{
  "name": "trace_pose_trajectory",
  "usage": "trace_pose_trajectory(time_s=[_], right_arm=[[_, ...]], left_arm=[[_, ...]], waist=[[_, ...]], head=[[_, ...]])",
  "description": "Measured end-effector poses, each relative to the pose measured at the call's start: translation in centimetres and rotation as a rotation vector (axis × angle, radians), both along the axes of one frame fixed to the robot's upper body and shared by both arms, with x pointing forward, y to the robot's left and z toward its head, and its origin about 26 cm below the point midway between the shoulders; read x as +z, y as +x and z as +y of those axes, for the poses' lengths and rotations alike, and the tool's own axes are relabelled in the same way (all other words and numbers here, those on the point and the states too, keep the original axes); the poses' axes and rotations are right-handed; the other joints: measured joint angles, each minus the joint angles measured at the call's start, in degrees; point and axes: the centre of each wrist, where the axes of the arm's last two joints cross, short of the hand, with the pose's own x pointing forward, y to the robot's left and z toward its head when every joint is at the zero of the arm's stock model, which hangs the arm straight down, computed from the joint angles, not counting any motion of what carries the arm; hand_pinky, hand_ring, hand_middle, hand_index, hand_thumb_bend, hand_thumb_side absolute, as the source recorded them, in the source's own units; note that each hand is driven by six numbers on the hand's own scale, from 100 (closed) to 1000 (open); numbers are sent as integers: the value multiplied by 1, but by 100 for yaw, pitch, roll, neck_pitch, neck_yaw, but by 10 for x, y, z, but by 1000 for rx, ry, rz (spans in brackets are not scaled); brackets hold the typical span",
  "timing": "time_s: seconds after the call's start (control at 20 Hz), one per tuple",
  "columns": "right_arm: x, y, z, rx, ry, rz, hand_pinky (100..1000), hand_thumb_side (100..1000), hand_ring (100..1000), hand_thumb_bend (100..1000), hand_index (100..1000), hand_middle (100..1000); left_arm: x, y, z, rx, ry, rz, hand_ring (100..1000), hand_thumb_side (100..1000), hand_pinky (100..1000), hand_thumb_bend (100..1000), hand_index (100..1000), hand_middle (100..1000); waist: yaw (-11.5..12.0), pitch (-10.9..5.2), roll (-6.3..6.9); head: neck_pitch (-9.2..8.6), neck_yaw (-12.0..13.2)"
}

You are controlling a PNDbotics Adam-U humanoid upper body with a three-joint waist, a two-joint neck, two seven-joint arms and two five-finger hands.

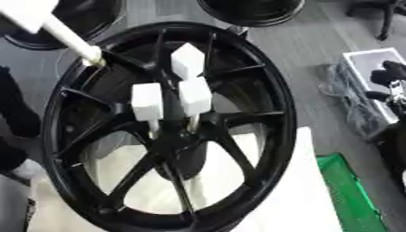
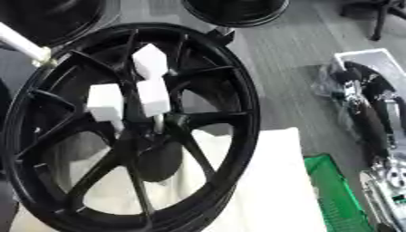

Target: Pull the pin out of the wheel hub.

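Observation:
A black spoked wheel hub (image 1: 238, 120) stands tilted on a white surface. Three pins with white block heads stick out near its centre: one high (image 1: 187, 61), one on the left (image 1: 147, 102), one on the right (image 1: 195, 96). A longer white pin (image 1: 70, 38) with a big white head slants from the top left corner down towards the rim, its tip in the air above the rim. No hand shows on any pin. My right hand (image 2: 355, 79) hangs at the far right, well away from the wheel, over a white box.
White padding (image 2: 269, 181) lies under the wheel. A green bin (image 2: 337, 195) sits at the lower right and a white box (image 1: 366, 61) beside plastic wrap at the right. More black wheels (image 1: 252, 10) lie on the grey floor behind. A dark shape (image 1: 14, 113) stands at the left edge.

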Motion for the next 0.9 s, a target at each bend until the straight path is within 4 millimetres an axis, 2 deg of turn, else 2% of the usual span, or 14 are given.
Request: trace_pose_trajectory(time_s=[0.25,0.5,0.7,0.9], right_arm=[[-1,-2,-3,-22,-5,-3,729,654,825,100,806,705],[-2,-3,-6,-49,-4,-9,729,652,825,100,806,705],[-3,-4,-8,-62,-1,-11,729,651,825,100,806,705],[-3,-5,-9,-67,0,-11,729,650,825,100,806,705]], left_arm=[[-16,-11,47,159,-96,7,467,188,478,100,349,425],[-43,-16,87,356,-140,7,468,186,484,100,350,426],[-64,-17,106,481,-122,11,473,201,495,100,360,431],[-86,-15,114,549,-103,36,488,220,524,100,380,447]], waist=[[89,15,-4],[164,26,-6],[193,26,-11],[202,26,-24]], head=[[0,44],[0,70],[0,96],[0,200]])
